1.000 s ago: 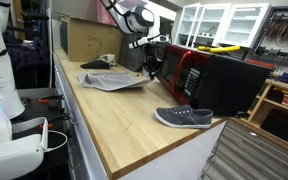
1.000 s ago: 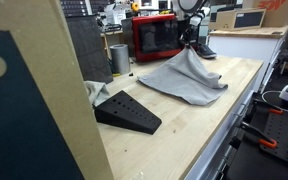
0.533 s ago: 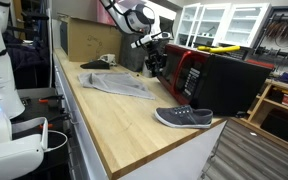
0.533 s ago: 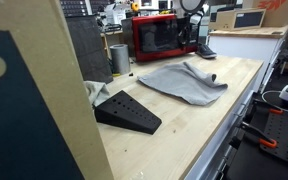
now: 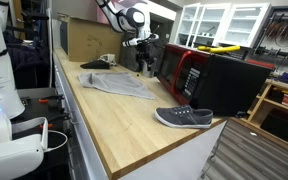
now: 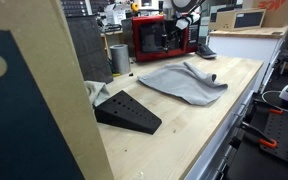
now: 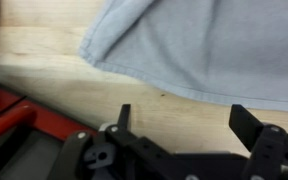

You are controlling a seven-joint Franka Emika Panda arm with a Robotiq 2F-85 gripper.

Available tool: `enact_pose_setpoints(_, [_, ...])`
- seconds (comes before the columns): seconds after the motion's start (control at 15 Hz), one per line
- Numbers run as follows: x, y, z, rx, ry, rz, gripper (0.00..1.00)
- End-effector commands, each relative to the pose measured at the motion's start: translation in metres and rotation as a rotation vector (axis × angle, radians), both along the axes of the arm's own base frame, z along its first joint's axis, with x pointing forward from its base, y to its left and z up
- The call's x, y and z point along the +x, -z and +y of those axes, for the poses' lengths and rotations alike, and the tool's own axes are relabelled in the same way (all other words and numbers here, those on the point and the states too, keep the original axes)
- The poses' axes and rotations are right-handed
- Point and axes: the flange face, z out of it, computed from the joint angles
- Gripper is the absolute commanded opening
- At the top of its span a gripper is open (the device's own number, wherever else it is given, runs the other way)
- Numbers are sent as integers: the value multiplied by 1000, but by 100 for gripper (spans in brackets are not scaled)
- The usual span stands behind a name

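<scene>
A grey cloth (image 5: 119, 83) lies spread flat on the wooden table (image 5: 134, 125), with one corner folded over at its far side (image 6: 206, 76). My gripper (image 5: 144, 63) hangs above the table just past the cloth's edge, in front of the red microwave (image 5: 196, 72). In the wrist view the gripper (image 7: 184, 118) is open, with bare wood between the two black fingers and the cloth (image 7: 204, 45) lying beyond the fingertips. Nothing is held. The gripper (image 6: 170, 40) also shows small in front of the microwave (image 6: 154, 38).
A grey shoe (image 5: 184, 117) lies near the table's front edge. A black wedge-shaped block (image 6: 129, 112) and a metal cup (image 6: 119, 58) stand on the table. A cardboard box (image 5: 89, 38) is at the back. A red edge (image 7: 9, 118) shows at the wrist view's left.
The gripper held a corner of the cloth lifted; it has opened and let go. The cloth has dropped flat, and the gripper has drawn back from it.
</scene>
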Motion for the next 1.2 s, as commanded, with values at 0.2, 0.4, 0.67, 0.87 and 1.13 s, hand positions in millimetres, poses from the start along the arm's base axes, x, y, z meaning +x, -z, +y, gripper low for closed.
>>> enact_pose_setpoints(0.2, [-56, 22, 64, 206, 22, -39, 100])
enact_pose_setpoints(0.4, [-83, 25, 82, 195, -80, -58, 100])
enact_pose_setpoints(0.67, [-119, 24, 87, 200, -111, -88, 100])
enact_pose_setpoints(0.87, [-152, 23, 87, 219, -112, -65, 100])
enact_pose_setpoints(1.13, [-186, 26, 81, 286, -98, -26, 100])
